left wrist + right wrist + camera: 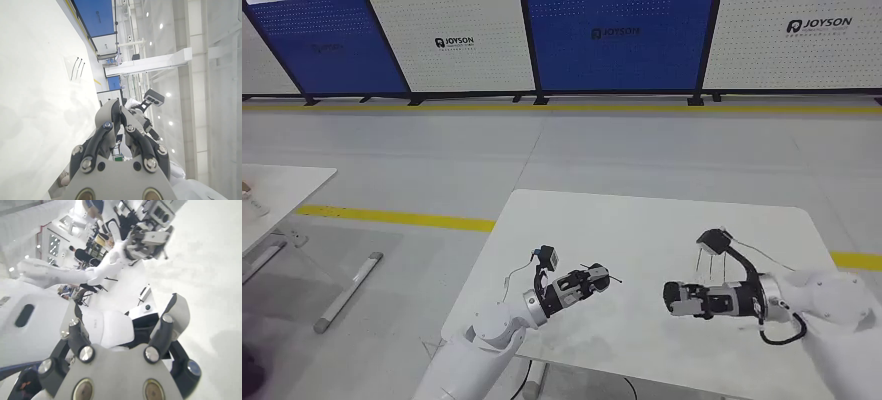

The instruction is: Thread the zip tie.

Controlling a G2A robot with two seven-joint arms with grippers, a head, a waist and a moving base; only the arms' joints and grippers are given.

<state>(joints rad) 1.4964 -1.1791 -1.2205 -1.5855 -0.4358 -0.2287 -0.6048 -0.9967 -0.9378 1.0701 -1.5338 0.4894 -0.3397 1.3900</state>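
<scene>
My left gripper hovers over the near left part of the white table, its fingers pressed shut. A thin black zip tie sticks out past its tips toward the right arm, and the same zip tie hangs from it in the right wrist view. My right gripper faces it from the right, a short gap away. In its own view the right gripper stands open with nothing between its fingers. Three spare zip ties lie side by side on a clear sheet.
The spare zip ties lie just behind the right wrist. The table's near edge runs close below both arms. Bare tabletop stretches toward the far edge.
</scene>
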